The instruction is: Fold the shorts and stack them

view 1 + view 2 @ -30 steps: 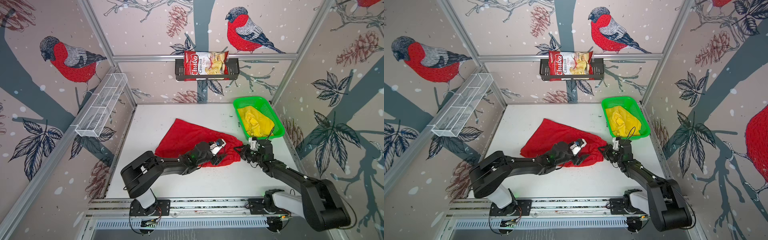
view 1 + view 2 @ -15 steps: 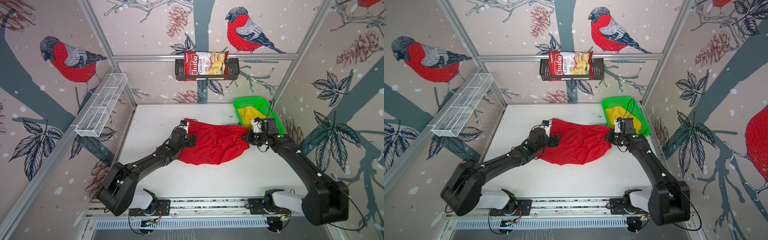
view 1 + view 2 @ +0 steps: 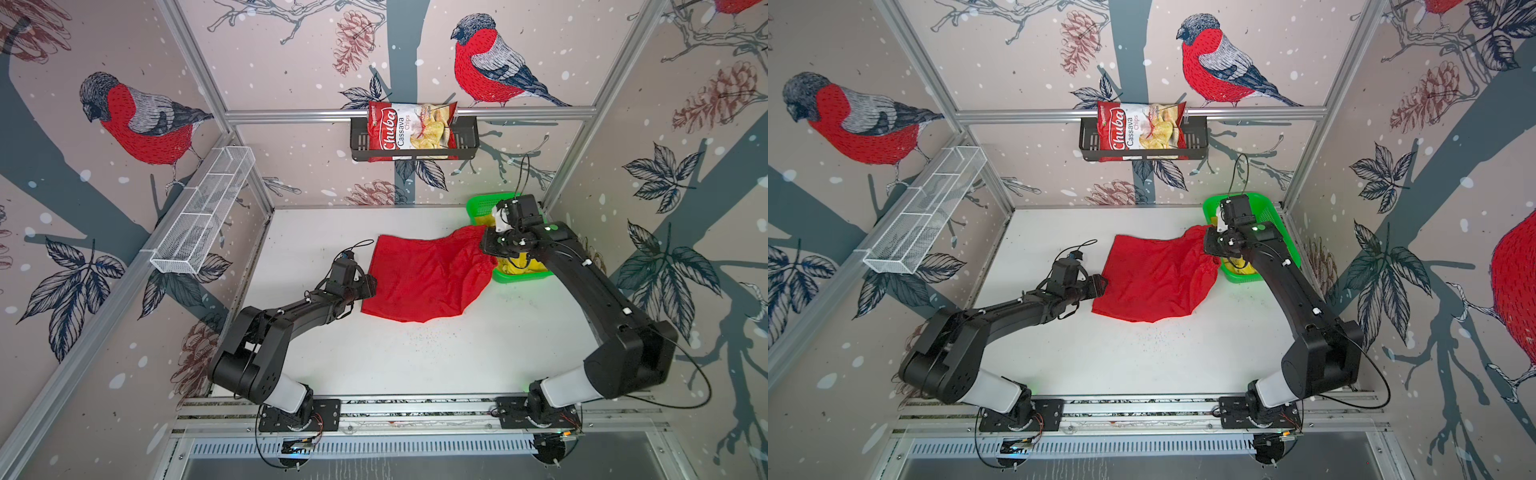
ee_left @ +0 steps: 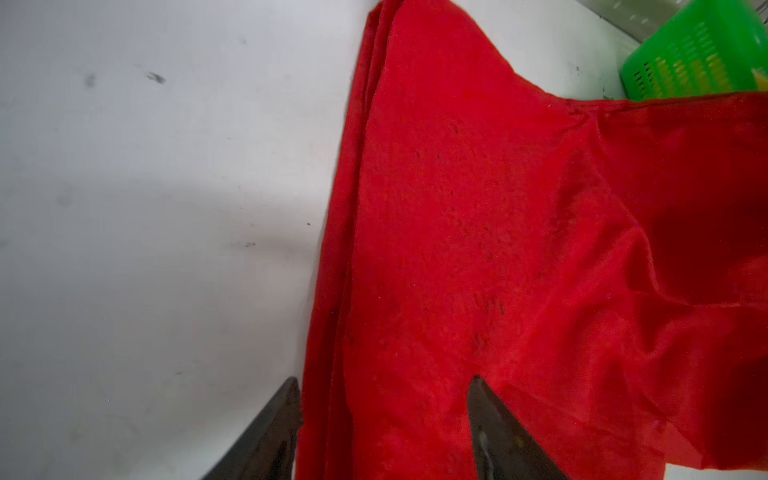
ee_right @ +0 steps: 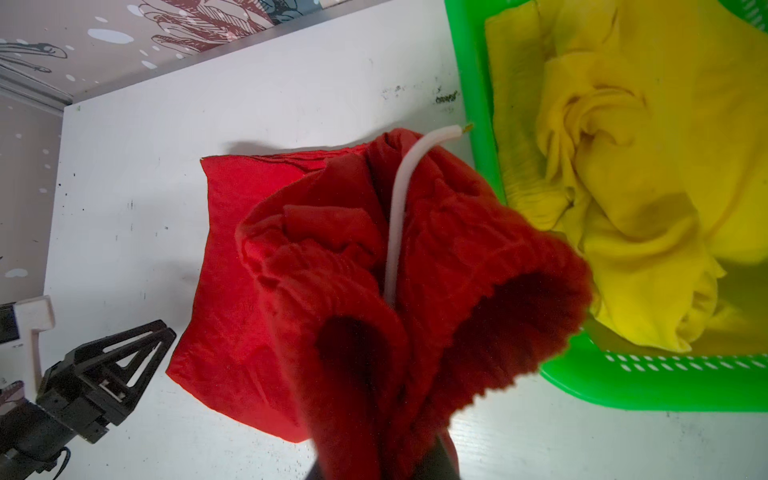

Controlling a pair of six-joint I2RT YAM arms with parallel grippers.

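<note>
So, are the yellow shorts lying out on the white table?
No, the yellow shorts lie crumpled inside the green basket.

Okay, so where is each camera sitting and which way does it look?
Top views: high in front, looking down and back; both arms show, right gripper holding the red shorts.
Left wrist: on the left arm, looking across the red shorts toward the green basket; the open left gripper shows.
Right wrist: on the right arm, looking down at the red shorts and yellow shorts; left gripper shows.
Shared: both wrist views catch the red shorts and green basket.
</note>
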